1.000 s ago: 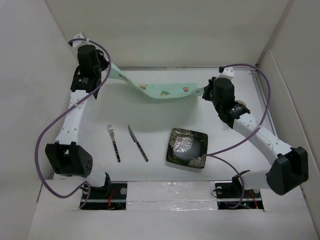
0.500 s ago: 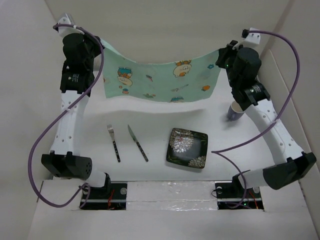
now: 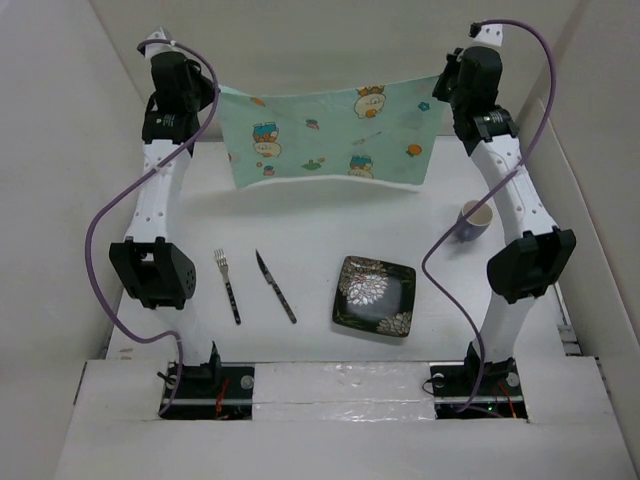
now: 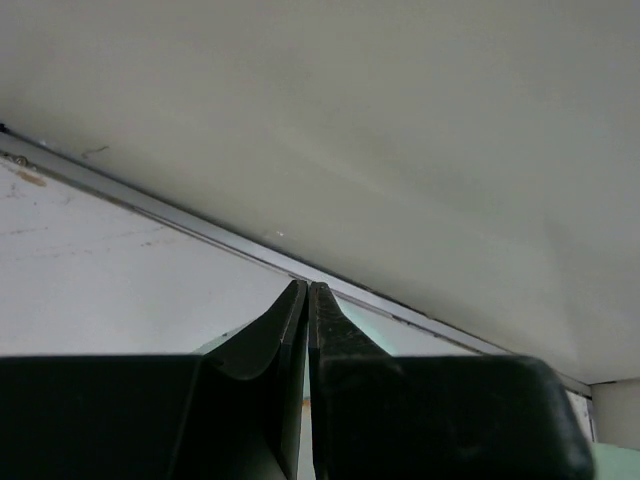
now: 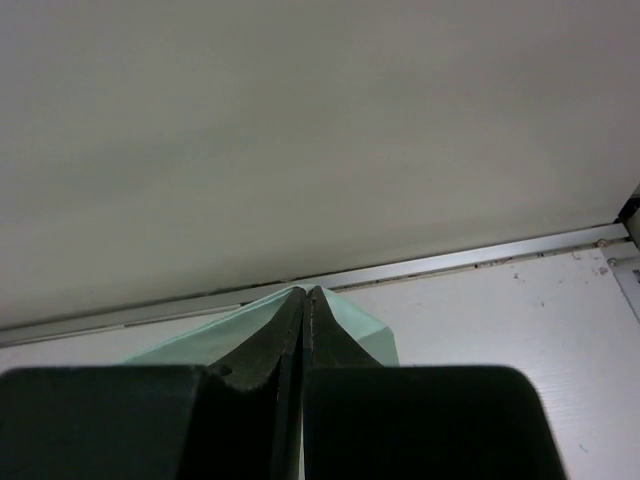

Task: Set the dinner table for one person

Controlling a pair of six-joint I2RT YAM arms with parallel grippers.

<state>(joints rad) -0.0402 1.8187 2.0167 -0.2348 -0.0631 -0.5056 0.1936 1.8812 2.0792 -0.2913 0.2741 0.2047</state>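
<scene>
One desk [image 3: 320, 225] is lying flat under everything. Its white walls are rising on three sides, its open side is facing the arm bases, and in the top view it is spreading wider side to side than front to back. On it one dark flowered square plate [image 3: 374, 295] is sitting. One fork [image 3: 227, 285] and one knife [image 3: 275, 286] are lying to the left of the plate, apart from each other, with the knife nearer the plate. Both are pointing their working ends away from the arm bases and leaning slightly left. One cup [image 3: 474, 220] is standing upright behind and to the right of the plate. One mint-green cartoon mat [image 3: 330, 135] is hanging in the air beyond the plate. Its long axis is running left to right and its lower edge is sagging towards the desk. Two arms are reaching up, one at each top corner of the mat. The left pincer [image 4: 306, 288] is pinching the corner far to the plate's left, its jaws pressed together. The right pincer [image 5: 304, 292] is clamping the other corner behind the plate to the right, with green cloth showing around its closed tips.
</scene>
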